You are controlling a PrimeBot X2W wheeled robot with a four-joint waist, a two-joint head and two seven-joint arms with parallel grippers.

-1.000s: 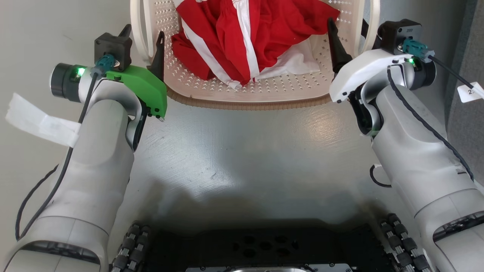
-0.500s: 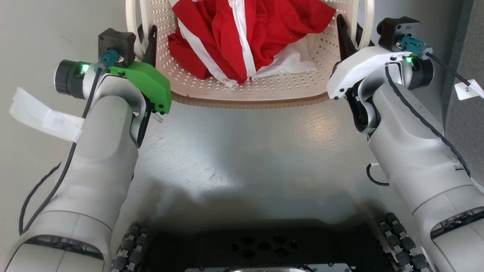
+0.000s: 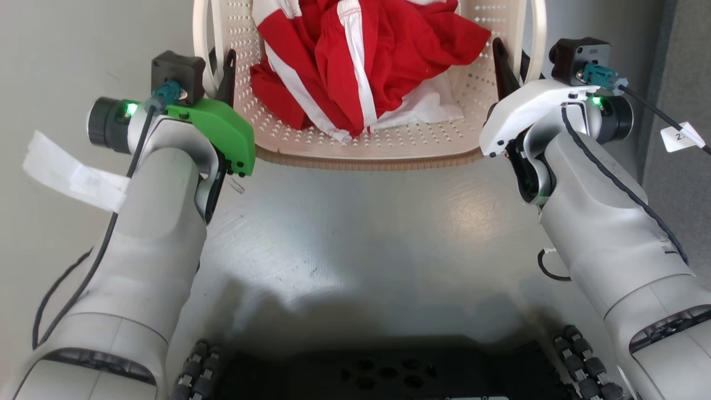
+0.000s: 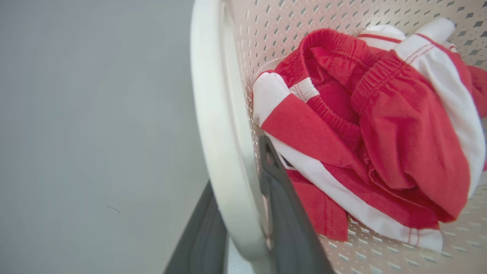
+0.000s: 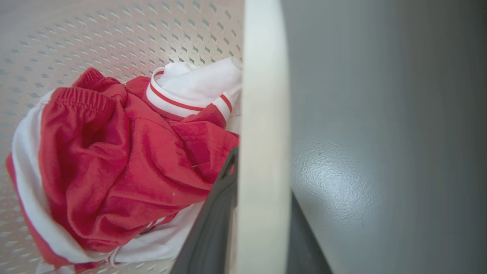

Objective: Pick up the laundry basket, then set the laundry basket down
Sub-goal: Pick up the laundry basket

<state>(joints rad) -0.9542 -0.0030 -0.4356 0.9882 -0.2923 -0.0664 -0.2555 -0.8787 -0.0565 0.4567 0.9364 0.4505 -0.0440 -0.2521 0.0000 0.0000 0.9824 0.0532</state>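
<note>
two grips made: left hand (image 3: 218, 61) and right hand (image 3: 511, 58) clamp the cream-white perforated plastic laundry basket (image 3: 361, 139); lift, set-down seem pending.

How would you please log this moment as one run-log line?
left claw: shut on left handle | right claw: shut on right handle | basket: holds red-white clothes

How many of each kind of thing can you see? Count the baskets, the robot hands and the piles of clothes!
laundry basket: 1
robot hands: 2 (left hand, right hand)
pile of red and white clothes: 1 (how many garments are in it cannot be told)
Total: 4
</note>
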